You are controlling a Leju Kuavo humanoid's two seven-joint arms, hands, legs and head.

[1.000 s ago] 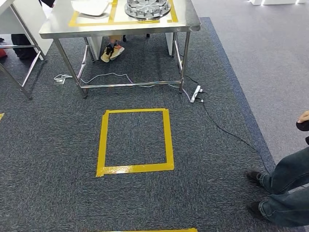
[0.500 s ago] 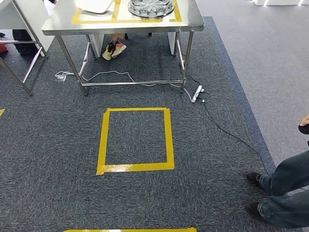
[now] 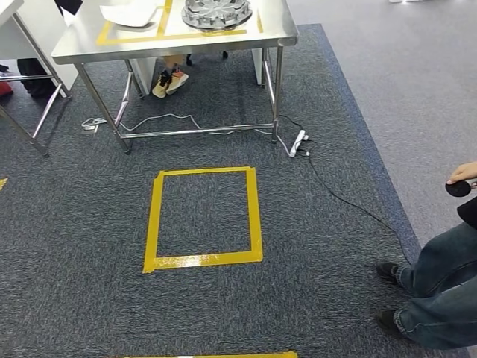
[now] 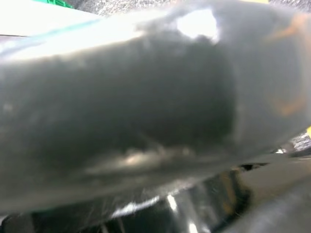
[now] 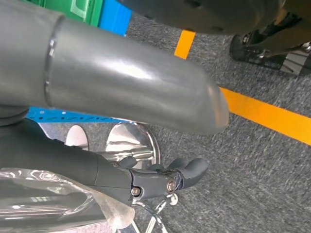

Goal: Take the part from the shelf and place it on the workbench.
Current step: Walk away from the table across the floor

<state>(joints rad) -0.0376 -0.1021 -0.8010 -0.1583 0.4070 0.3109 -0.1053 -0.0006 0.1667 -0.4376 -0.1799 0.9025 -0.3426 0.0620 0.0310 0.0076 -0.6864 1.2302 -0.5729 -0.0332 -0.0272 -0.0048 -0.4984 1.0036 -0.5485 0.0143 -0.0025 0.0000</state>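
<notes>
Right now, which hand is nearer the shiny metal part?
I can't tell. The right hand has its fingers in open air, not touching the shiny metal part. The left wrist view is too blurred to place the left hand.

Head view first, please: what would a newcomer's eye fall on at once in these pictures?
Most likely the yellow tape square on the dark carpet, in the middle of the floor. Beyond it stands a steel workbench bearing a round metal part. At the right edge, a person's jeans and black shoes stand near a trailing cable.
</notes>
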